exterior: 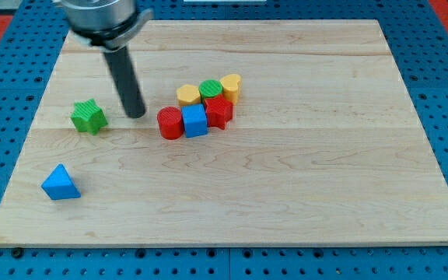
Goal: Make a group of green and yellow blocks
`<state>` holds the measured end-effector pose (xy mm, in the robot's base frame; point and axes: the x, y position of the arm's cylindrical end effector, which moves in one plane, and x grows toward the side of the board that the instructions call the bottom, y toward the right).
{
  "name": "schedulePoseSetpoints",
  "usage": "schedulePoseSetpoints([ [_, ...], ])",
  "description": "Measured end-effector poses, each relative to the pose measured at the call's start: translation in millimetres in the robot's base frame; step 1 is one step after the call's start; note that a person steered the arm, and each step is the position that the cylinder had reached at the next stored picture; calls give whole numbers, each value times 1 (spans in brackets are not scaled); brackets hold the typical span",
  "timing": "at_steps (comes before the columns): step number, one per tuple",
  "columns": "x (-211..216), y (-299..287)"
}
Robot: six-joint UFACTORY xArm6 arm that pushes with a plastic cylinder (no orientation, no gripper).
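A green star block [89, 117] sits alone at the view's left. My tip [136, 114] rests on the board just right of it, between it and the cluster, touching neither. In the cluster, a yellow hexagon block [188, 95], a green round block [211, 89] and a yellow heart block [230, 86] stand in a row, touching one another.
Directly below that row sit a red cylinder [169, 123], a blue cube [195, 120] and a red star-like block [219, 111], pressed against it. A blue triangle block [60, 183] lies at the lower left. The wooden board [286, 194] lies on a blue pegboard.
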<state>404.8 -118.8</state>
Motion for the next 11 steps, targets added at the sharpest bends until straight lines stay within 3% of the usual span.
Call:
schedulePoseSetpoints([
  [3, -40, 149],
  [4, -55, 162],
  [5, -53, 98],
  [7, -48, -86],
  [8, -3, -124],
  [9, 60, -132],
  [10, 59, -78],
  [11, 22, -80],
])
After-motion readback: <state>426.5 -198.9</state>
